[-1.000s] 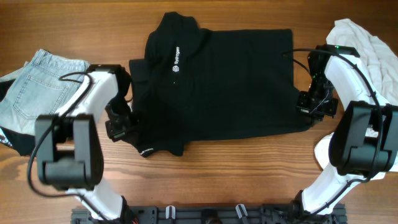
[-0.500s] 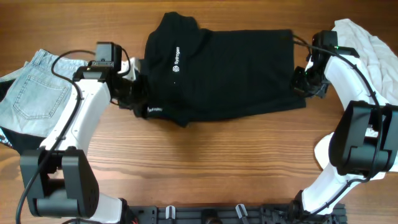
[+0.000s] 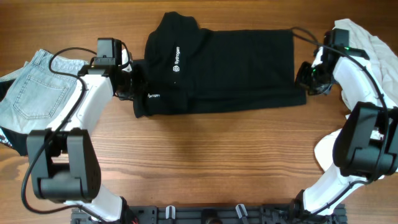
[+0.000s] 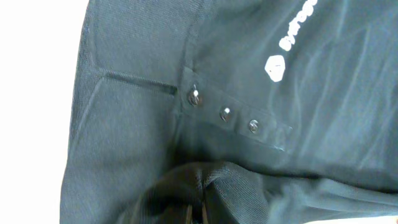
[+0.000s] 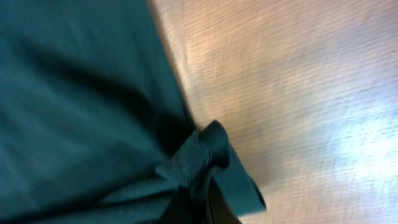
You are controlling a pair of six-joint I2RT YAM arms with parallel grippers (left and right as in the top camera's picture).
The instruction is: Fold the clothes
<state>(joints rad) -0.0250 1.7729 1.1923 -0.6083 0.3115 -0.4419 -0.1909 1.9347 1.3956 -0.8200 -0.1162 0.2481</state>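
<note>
The black T-shirt (image 3: 230, 68) lies across the middle of the table as a wide band, its white logo (image 3: 176, 61) facing up. My left gripper (image 3: 138, 88) is shut on a bunch of black cloth at the shirt's left edge. In the left wrist view the gripper (image 4: 198, 214) pinches that fold just below a row of three snaps (image 4: 224, 113). My right gripper (image 3: 303, 76) is shut on the shirt's right edge. The right wrist view shows the gripper (image 5: 206, 208) holding a puckered corner (image 5: 205, 158) above the wood.
Pale blue denim jeans (image 3: 31, 93) lie at the left edge, beside my left arm. A heap of white shirts (image 3: 367, 43) sits at the far right, behind my right arm. Bare wooden table (image 3: 211, 162) stretches in front of the black shirt.
Both grippers have carried the shirt's near edge away from the table's front, toward the far side. The black shirt now shows as a narrower band.
</note>
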